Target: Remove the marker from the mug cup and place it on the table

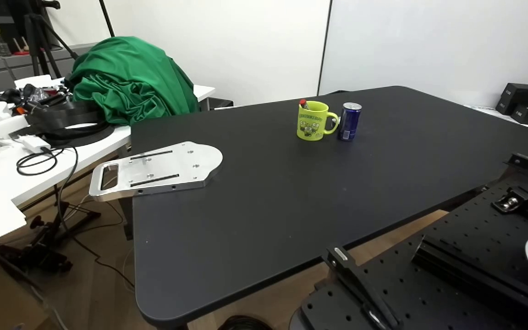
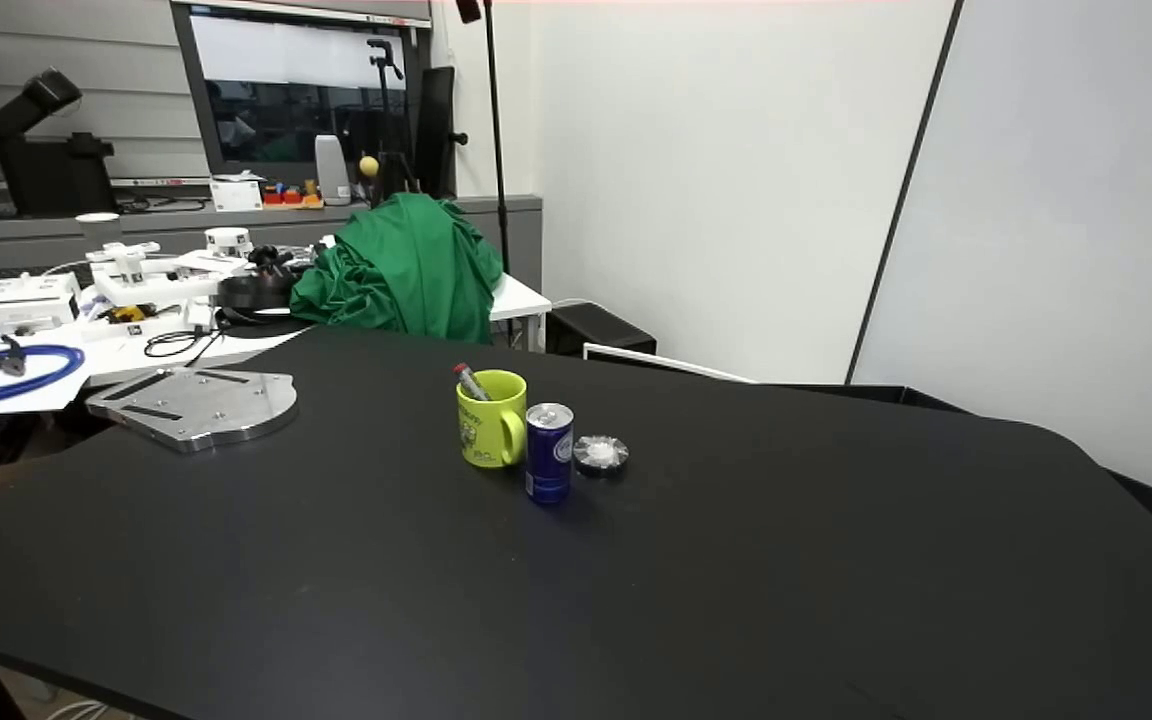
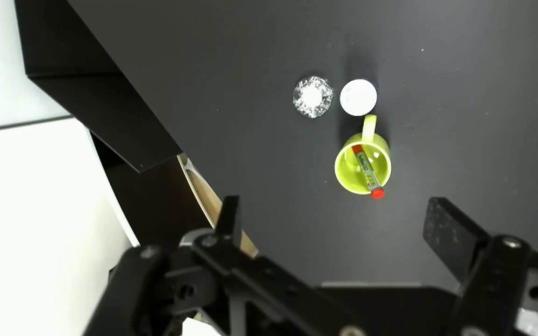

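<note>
The gripper (image 3: 332,214) had its jaws spread wide, the two fingertips (image 3: 451,231) well apart, and black table (image 3: 287,200) showed through the gap between them. One yellow-green mug (image 3: 349,173) stood upright out beyond that opening, apart from both fingers and somewhat nearer the one on the right of the wrist view. In it leaned the one marker (image 3: 366,169), red at both ends, one end poking over the rim on the side toward the jaws.

Small lettering ran along the marker's grey barrel, too fine for me to read. The mug's wall carried a line of dark print (image 1: 310,118) above little cartoon figures (image 1: 309,129); I couldn't make out those words either. Farther from the jaws, past the mug's handle, stood one dark blue can (image 2: 544,468), with a round pale emblem (image 2: 563,447) on its side in an exterior view, its name too small to read. Beside it, toward the wrist view's left finger, lay one flat disc (image 3: 313,96) in crinkled clear wrap.

In both exterior views I counted one metal plate (image 1: 177,166) on the table, with two long dark slots, and one heap of green cloth (image 1: 131,75). How those lay from the jaws, I couldn't tell.
</note>
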Available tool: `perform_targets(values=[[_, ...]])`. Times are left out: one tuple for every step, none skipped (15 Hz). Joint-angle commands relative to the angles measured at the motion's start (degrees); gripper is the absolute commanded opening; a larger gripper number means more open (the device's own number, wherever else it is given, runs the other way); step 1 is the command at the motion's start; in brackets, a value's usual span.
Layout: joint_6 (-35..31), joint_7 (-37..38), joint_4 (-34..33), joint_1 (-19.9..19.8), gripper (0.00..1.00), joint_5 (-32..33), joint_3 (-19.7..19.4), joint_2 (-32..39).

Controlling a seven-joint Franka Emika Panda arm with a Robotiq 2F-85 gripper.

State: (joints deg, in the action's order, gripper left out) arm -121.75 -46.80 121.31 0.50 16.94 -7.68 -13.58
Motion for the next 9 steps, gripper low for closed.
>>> perform_targets(values=[[-2.03,-3.77,-4.46,0.28,1.00,2.08,2.43,7.45],[-2.32,-4.19,-4.19,0.40,1.00,2.07,3.22,8.56],[-2.93,-3.89,-3.36,0.49,1.00,2.41,4.06,9.47],[-3.14,-3.25,-2.03,0.65,1.00,2.58,4.93,10.06],[-4.09,-2.56,-0.91,0.77,1.00,2.92,5.66,10.71],[-5.32,-1.74,0.66,0.94,1.00,3.17,6.42,11.20],[-6.64,-0.70,1.74,1.11,1.00,3.68,7.09,11.92],[-7.96,0.41,2.72,1.32,1.00,4.14,7.72,12.70],[-9.45,1.37,3.57,1.47,1.00,4.71,8.22,13.47]])
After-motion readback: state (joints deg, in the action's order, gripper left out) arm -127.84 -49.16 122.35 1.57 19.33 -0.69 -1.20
